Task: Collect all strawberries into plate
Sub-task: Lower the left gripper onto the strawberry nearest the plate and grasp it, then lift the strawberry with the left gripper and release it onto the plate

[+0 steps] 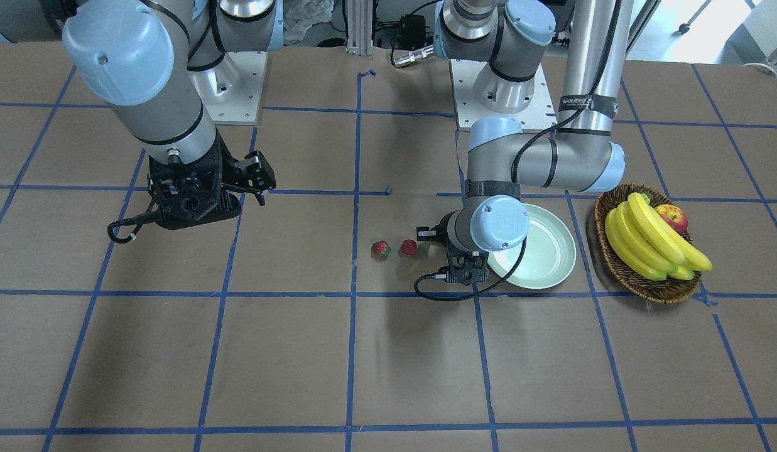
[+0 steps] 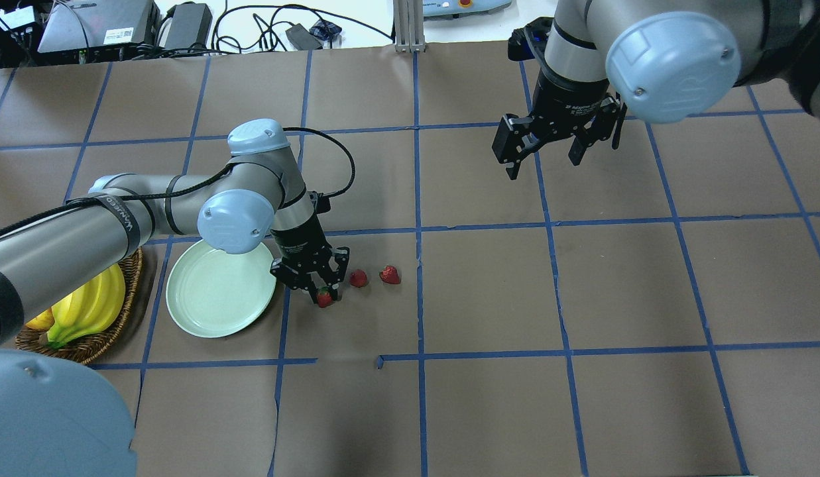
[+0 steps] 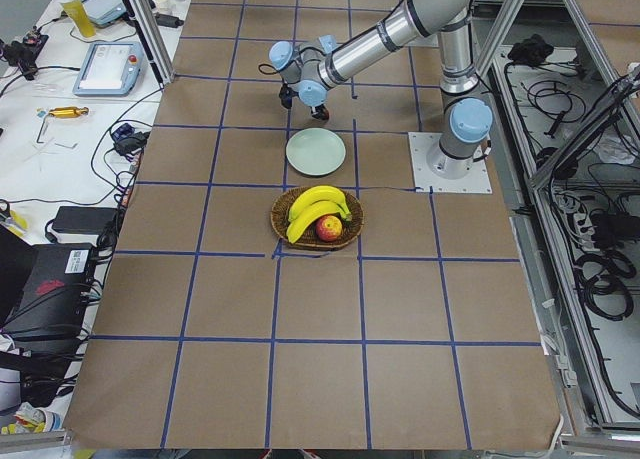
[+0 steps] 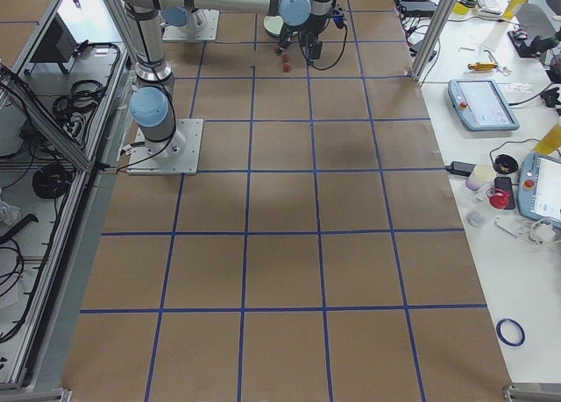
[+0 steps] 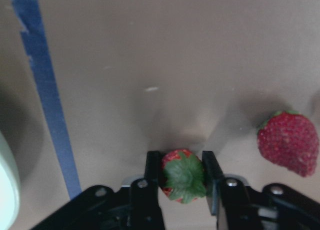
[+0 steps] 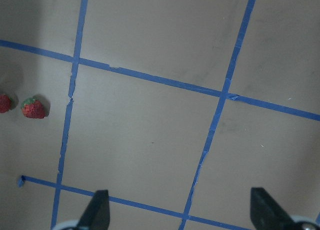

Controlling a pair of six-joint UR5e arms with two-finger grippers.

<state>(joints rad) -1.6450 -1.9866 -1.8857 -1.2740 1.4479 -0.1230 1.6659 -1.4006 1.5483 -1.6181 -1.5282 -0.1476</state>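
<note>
My left gripper point(image 2: 322, 293) is shut on one strawberry point(image 5: 184, 182), its two fingers pressed against the berry's sides, low over the brown paper. The green cap faces the wrist camera. Two more strawberries point(image 2: 358, 278) point(image 2: 390, 274) lie on the table just to the right of it. In the front-facing view they show as strawberries point(image 1: 408, 247) point(image 1: 380, 249), while the held one is hidden behind the wrist. The pale green plate point(image 2: 191, 311) sits just left of the left gripper, with nothing in it. My right gripper point(image 2: 549, 156) hangs open, high over the far right squares.
A wicker basket point(image 2: 111, 334) with bananas point(image 1: 646, 238) and an apple point(image 1: 672, 218) stands beyond the plate at the table's left end. Blue tape lines grid the brown paper. The left arm's cable point(image 1: 451, 295) loops beside the plate.
</note>
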